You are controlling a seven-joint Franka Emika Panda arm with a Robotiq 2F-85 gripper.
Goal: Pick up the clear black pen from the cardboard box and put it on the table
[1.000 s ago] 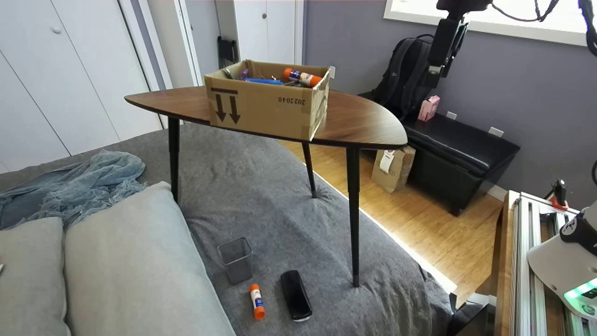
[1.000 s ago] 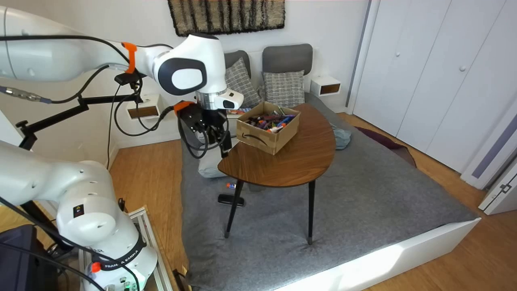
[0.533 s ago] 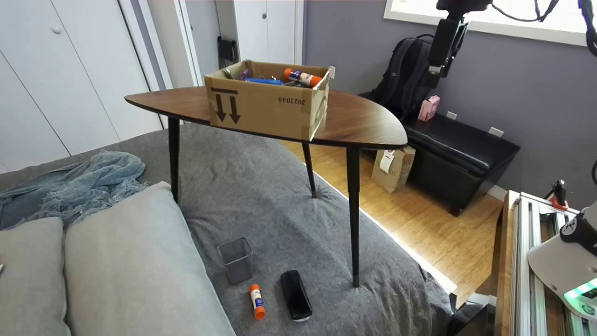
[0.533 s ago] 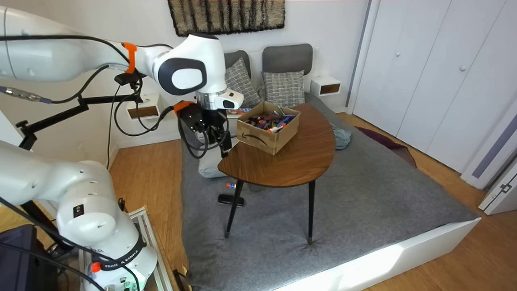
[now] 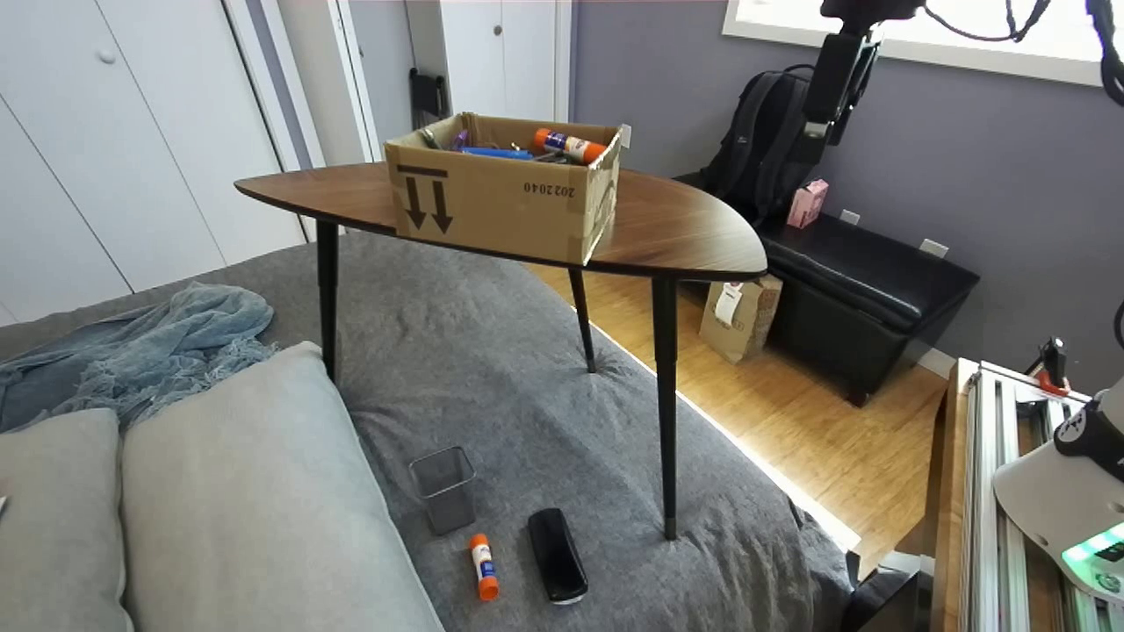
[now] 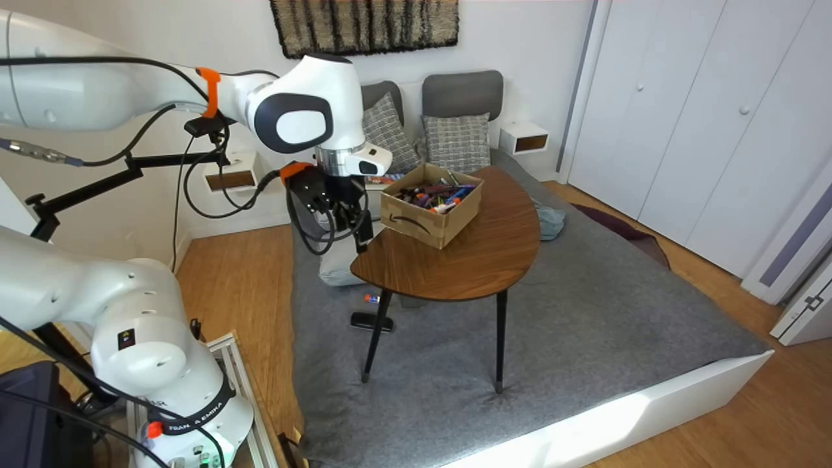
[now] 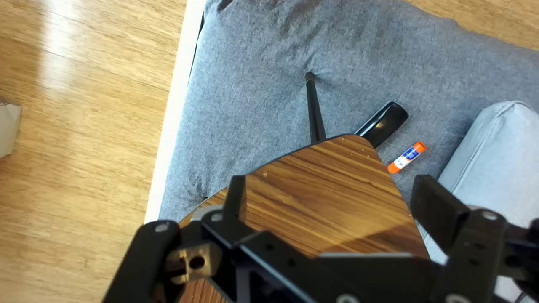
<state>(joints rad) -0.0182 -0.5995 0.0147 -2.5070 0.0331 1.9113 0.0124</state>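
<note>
The cardboard box (image 5: 492,206) stands on the dark brown table (image 5: 694,228) in both exterior views, open at the top and filled with pens, markers and glue sticks. It also shows in an exterior view (image 6: 409,224). I cannot pick out the clear black pen among the jumble. My gripper (image 7: 330,191) is open with nothing between its fingers, above a corner of the table top (image 7: 320,189) in the wrist view. In an exterior view the gripper (image 6: 363,242) hangs beside the box, apart from it. The box is out of the wrist view.
A glue stick (image 5: 484,567), a black case (image 5: 558,555) and a mesh cup (image 5: 443,490) lie on the grey bed below the table. Pale cushions (image 5: 263,491) lie beside them. A black cabinet (image 5: 869,290) with a backpack (image 5: 764,140) stands by the wall.
The arm and gripper have not shifted. The box, its contents and the table have not moved.
</note>
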